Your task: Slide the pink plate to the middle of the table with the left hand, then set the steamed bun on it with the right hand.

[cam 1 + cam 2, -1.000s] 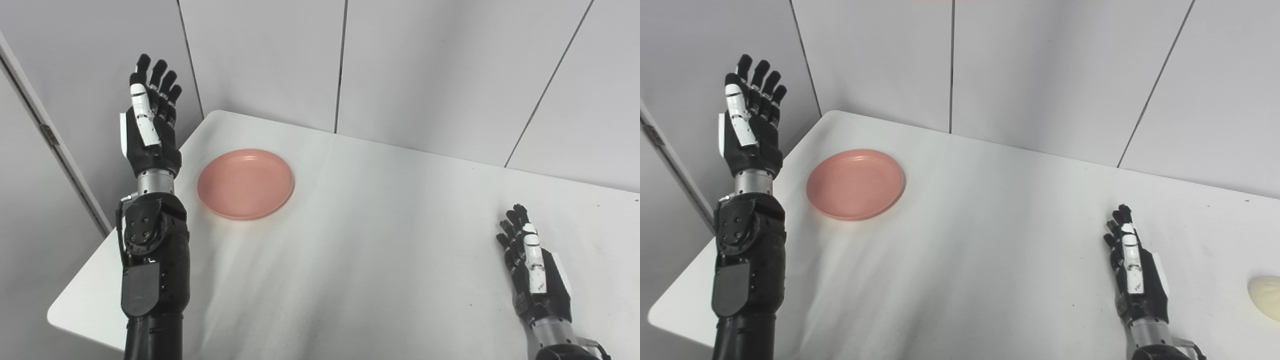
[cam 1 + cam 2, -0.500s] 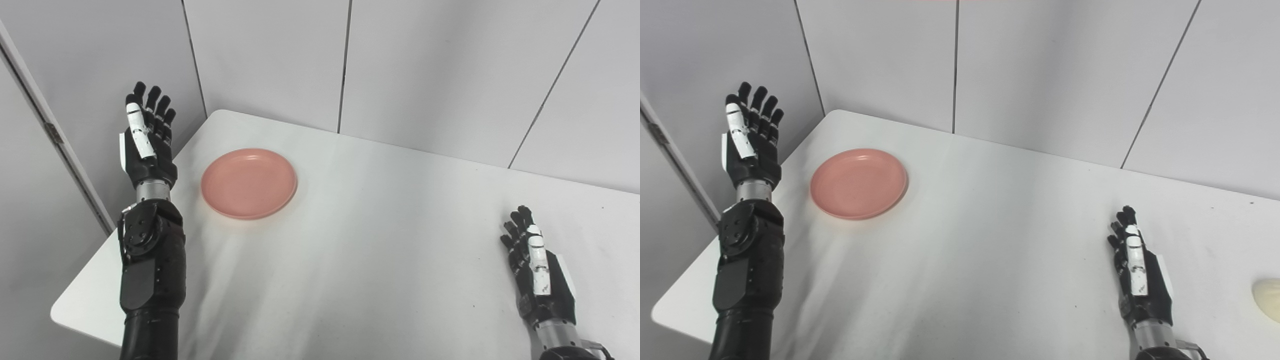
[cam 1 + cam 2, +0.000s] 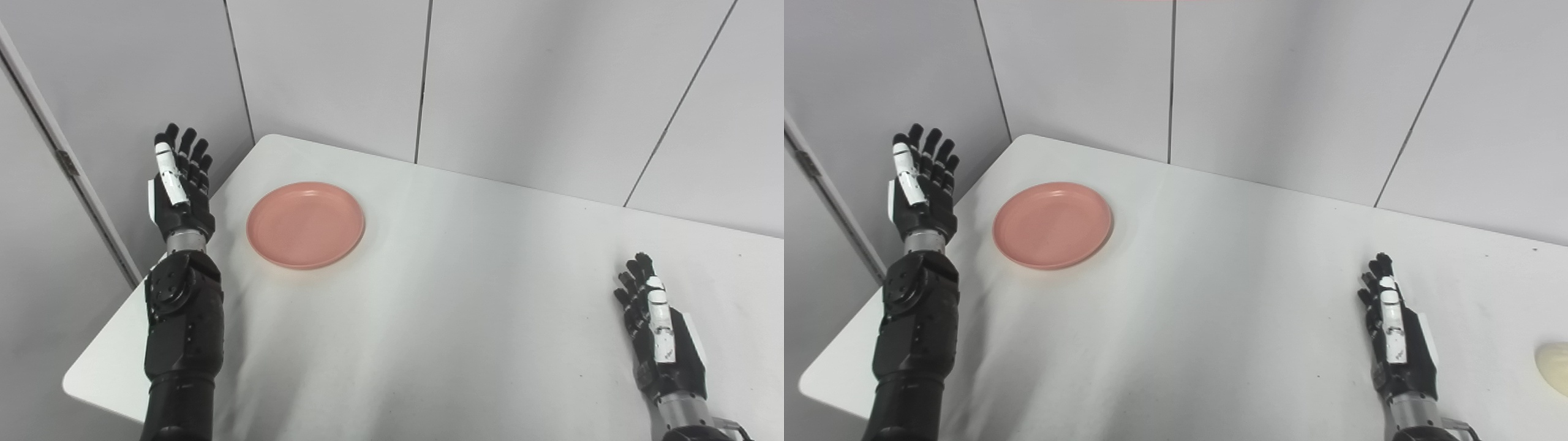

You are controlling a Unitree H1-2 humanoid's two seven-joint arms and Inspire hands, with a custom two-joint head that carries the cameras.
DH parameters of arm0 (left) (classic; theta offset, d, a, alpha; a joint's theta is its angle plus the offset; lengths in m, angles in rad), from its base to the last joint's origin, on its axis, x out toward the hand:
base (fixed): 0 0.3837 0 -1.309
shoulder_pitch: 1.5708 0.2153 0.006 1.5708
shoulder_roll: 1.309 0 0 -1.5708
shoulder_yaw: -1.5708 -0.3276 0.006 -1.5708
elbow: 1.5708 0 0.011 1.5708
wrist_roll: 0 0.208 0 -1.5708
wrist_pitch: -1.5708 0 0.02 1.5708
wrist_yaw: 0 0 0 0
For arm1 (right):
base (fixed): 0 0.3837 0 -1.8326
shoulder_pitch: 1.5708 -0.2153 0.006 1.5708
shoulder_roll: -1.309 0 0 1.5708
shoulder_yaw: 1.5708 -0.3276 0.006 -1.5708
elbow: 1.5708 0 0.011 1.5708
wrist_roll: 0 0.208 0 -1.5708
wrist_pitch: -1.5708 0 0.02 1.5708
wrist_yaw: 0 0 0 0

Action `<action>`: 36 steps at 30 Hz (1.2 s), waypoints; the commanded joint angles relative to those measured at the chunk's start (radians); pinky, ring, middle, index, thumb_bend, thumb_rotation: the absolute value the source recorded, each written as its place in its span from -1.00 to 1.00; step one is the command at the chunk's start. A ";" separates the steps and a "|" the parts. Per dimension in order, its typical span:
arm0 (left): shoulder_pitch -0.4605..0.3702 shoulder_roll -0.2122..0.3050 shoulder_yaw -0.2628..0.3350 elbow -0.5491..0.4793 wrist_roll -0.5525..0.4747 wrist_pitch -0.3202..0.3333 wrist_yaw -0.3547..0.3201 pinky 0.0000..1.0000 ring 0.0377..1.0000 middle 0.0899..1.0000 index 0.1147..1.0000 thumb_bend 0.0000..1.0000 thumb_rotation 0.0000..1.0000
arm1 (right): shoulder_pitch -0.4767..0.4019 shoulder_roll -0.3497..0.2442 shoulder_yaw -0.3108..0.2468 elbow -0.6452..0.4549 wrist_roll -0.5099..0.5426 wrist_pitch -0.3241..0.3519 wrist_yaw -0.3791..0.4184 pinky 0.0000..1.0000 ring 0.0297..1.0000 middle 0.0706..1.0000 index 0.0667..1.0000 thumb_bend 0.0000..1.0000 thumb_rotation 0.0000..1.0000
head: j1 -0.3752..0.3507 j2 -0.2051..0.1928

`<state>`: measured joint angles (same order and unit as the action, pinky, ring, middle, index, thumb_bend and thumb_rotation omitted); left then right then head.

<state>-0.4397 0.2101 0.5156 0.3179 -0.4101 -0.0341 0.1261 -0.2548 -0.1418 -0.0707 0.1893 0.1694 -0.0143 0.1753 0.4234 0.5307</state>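
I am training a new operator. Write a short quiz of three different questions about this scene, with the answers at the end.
1. True or false: the left hand touches the pink plate.
2. Which hand is nearer to the steamed bun? A) left B) right
3. Fill the gap: the plate lies near the table's far ____ corner.

Key:
1. False. The hand is raised beside the plate, fingers apart, and holds nothing.
2. B. The bun shows only at the right edge of the right eye view, beside the right hand.
3. Left.
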 commanded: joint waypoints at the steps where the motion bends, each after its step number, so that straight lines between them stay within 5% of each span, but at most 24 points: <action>1: -0.043 0.033 0.000 -0.010 -0.007 -0.018 0.002 0.92 0.83 0.85 0.86 -0.02 1.00 | 0.043 -0.017 -0.010 0.024 -0.009 0.007 -0.010 1.00 1.00 1.00 1.00 -0.70 1.00 | -0.001 0.001; 20: -0.048 0.037 -0.011 0.128 -0.004 0.012 0.001 0.95 0.82 0.85 0.86 -0.08 1.00 | 0.043 -0.017 -0.013 0.026 -0.006 0.006 -0.009 1.00 0.99 1.00 1.00 -0.69 1.00 | -0.003 0.005; 36: -0.080 0.031 -0.022 0.331 -0.033 0.003 -0.066 0.98 0.83 0.86 0.85 -0.14 1.00 | 0.045 -0.020 -0.008 0.025 -0.018 -0.005 -0.008 1.00 0.99 1.00 1.00 -0.68 1.00 | -0.003 0.008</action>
<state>-0.5190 0.2488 0.5039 0.6155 -0.4326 -0.0508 0.0639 -0.2531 -0.1442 -0.0706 0.1895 0.1596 -0.0152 0.1737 0.4218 0.5384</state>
